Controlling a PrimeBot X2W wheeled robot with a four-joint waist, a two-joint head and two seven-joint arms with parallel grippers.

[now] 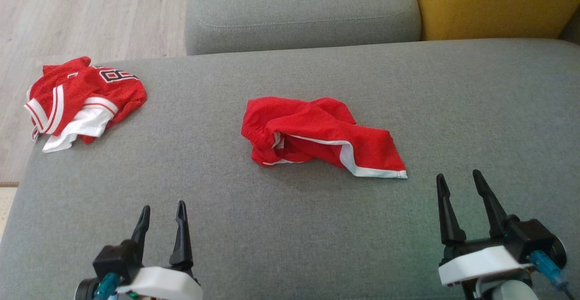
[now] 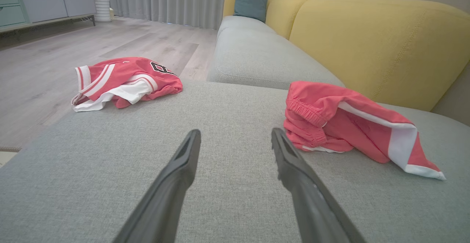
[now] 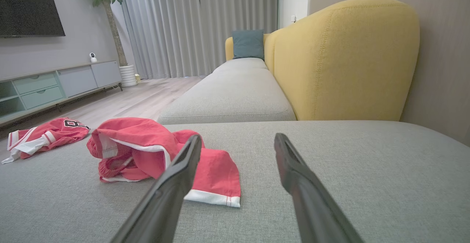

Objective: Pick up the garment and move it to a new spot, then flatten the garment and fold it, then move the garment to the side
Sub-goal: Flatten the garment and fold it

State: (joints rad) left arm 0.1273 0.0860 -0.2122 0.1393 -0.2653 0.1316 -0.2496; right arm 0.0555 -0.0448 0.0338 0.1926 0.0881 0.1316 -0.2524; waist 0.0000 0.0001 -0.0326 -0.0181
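Note:
A crumpled red garment (image 1: pixel 317 137), shorts with white trim, lies in the middle of the grey sofa seat (image 1: pixel 290 236). In the left wrist view the garment (image 2: pixel 349 125) sits ahead and to the right of my left gripper (image 2: pixel 235 132). In the right wrist view the garment (image 3: pixel 147 144) lies ahead and to the left of my right gripper (image 3: pixel 238 137). My left gripper (image 1: pixel 163 205) stands open at the lower left, my right gripper (image 1: pixel 457 174) open at the lower right. Both are empty and apart from the cloth.
A bunched red and white jersey (image 1: pixel 86 96) lies at the seat's far left corner, by the edge over the wooden floor (image 1: pixel 68 19). Another grey seat cushion (image 1: pixel 299 14) lies beyond, and the yellow backrest (image 1: pixel 489 5) rises at the far right.

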